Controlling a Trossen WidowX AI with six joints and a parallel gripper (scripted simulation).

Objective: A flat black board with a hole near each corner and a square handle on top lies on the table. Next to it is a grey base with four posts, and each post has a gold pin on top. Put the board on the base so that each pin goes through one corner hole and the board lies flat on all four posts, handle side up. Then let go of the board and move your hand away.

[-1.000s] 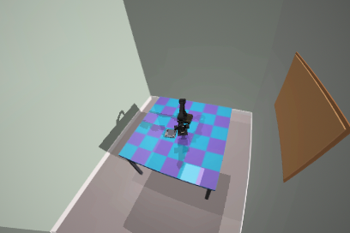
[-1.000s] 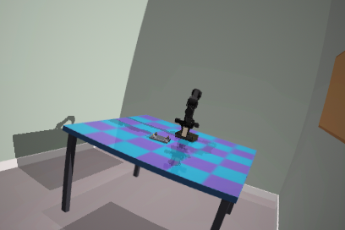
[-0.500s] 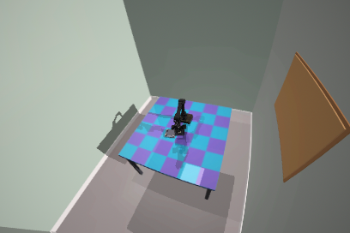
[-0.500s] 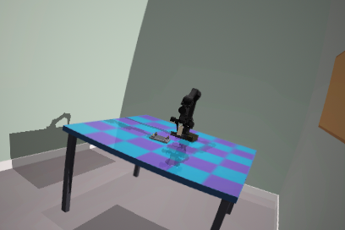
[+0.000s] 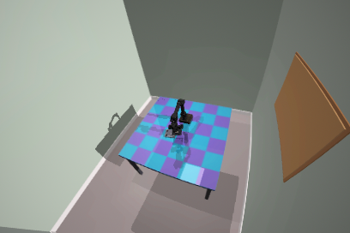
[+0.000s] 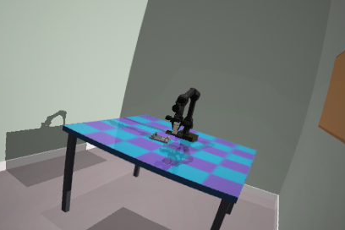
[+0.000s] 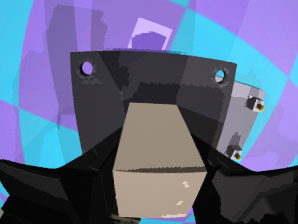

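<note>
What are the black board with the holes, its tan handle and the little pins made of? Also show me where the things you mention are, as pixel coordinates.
The flat black board [image 7: 150, 85] looks like smooth, dull plastic: it's evenly dark with only faint shading. The square tan handle [image 7: 152, 137] might be painted wood or plastic; it's plain, with no grain showing. The small gold pins [image 7: 260, 107] [image 7: 237, 155] look like metal, from their yellow colour, but could be painted.

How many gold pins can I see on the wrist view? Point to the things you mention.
2, both right of the black board [image 7: 150, 80]: one gold pin [image 7: 260, 107] upper, one gold pin [image 7: 237, 156] lower. The board may hide others.
</note>
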